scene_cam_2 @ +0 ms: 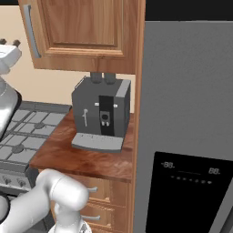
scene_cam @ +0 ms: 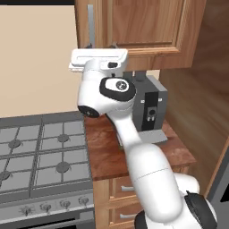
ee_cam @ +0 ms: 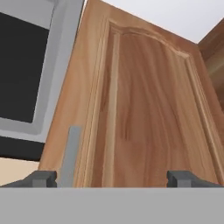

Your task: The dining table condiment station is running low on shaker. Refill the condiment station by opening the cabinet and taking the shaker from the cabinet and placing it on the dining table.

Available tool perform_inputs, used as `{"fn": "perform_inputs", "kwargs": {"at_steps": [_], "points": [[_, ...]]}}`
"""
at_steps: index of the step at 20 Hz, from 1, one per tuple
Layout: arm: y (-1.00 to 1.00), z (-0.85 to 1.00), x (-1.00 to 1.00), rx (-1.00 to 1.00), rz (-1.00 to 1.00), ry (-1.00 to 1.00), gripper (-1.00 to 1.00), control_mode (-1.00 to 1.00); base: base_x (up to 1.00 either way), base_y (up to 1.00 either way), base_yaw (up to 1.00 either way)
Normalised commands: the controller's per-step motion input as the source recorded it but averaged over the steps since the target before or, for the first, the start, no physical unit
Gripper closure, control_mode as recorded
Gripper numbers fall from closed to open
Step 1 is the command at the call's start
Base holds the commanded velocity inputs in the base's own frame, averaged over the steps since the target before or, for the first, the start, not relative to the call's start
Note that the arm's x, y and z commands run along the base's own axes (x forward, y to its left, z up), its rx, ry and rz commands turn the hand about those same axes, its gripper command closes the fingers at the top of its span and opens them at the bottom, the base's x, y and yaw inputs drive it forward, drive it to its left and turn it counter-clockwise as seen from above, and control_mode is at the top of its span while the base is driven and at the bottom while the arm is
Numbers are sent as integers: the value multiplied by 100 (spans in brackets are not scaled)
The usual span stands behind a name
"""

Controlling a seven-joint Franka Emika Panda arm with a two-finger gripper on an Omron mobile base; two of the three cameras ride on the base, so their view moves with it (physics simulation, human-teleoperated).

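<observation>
The cabinet (scene_cam: 143,22) is a brown wooden wall unit, and its raised-panel door (ee_cam: 148,109) is closed. A long silver bar handle (scene_cam: 91,24) runs down the door's left edge. My gripper (scene_cam: 100,46) is raised in front of the door's lower part, open, with nothing between its fingers. In the hand view the handle (ee_cam: 71,153) ends just right of the left fingertip (ee_cam: 41,178). From the right base view I see the gripper (scene_cam_2: 9,42) left of the cabinet (scene_cam_2: 84,27). The shaker is hidden behind the door. The dining table and condiment station are out of view.
A grey coffee machine (scene_cam: 150,107) stands on the reddish wood counter (scene_cam: 107,152) under the cabinet. A gas stove (scene_cam: 40,156) lies to the left, a tall grey fridge (scene_cam_2: 191,113) to the right. A grey range hood (ee_cam: 26,65) hangs beside the cabinet.
</observation>
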Motion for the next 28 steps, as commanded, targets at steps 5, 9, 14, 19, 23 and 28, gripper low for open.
{"fn": "perform_inputs", "kwargs": {"at_steps": [5, 9, 14, 19, 23, 28], "points": [[-2, 41, 1, 18, 0, 21, -100, -100, 0, 0, 0], [0, 13, 17, 11, 1, 29, -100, -100, 0, 0, 0], [3, -10, 48, 1, 4, 13, -100, -100, 0, 0, 0], [0, -28, 42, 0, 10, 0, -100, -100, 0, 0, 0], [0, -46, 56, 0, 10, 0, -100, -100, 0, 0, 0], [-2, -16, 29, -1, 1, 3, -100, -100, 0, 0, 0]]}}
